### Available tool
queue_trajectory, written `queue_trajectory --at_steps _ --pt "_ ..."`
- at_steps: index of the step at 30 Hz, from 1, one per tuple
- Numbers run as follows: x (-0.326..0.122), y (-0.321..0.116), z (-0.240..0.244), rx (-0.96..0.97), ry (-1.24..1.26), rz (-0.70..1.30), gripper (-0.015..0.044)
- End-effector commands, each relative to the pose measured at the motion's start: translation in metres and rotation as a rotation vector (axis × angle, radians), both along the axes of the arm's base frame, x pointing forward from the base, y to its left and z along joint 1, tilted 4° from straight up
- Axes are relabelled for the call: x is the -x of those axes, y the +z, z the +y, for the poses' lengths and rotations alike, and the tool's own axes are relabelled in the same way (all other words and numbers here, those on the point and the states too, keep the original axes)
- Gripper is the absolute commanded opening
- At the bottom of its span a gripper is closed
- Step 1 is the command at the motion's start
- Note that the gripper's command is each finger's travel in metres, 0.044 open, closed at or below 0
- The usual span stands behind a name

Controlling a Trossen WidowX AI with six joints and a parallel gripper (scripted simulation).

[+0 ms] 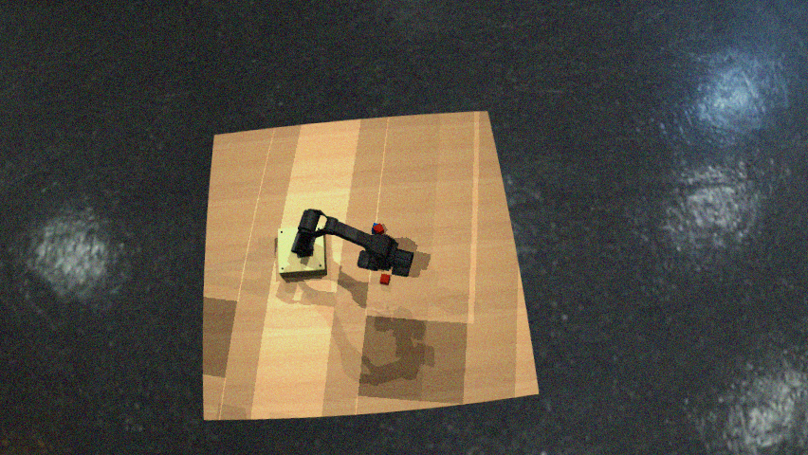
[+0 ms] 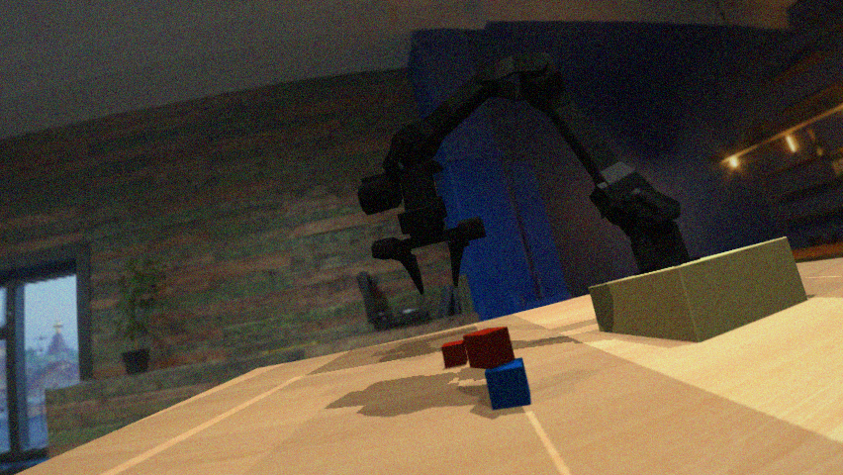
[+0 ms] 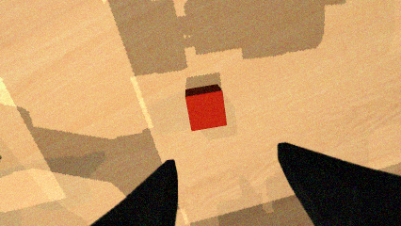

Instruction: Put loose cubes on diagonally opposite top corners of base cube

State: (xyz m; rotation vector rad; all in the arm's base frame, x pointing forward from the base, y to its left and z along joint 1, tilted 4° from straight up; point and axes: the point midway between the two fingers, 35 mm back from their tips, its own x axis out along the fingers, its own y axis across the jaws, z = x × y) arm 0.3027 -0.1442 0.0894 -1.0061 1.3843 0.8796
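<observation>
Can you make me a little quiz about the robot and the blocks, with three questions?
1. True or false: the robot's gripper is holding a block.
2. What color is the block under one of the red blocks?
a) green
b) blue
c) yellow
3. Fill in the blank: there are ___ red blocks on the wooden table.

Key: 1. false; 2. b; 3. two

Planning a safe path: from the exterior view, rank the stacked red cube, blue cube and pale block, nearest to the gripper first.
1. Stacked red cube, atop the blue.
2. Blue cube, beneath it.
3. Pale block, under the arm's base.
</observation>
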Motion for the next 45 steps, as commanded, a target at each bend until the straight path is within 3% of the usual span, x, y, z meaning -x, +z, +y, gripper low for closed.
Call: queue_trajectory --at_steps 1,13,38,44,45 --pt "0.001 -0.024 -0.001 -0.003 0.002 0.012 0.0265" --pt "0.002 -0.07 -0.005 -0.002 0.014 0.014 0.0265" --pt "0.002 -0.103 -0.007 -0.002 0.014 0.014 0.0265" --pt "0.002 -0.103 -0.007 -0.002 0.014 0.014 0.0107" --pt "0.002 -0.103 -0.007 -0.002 0.014 0.014 0.0105"
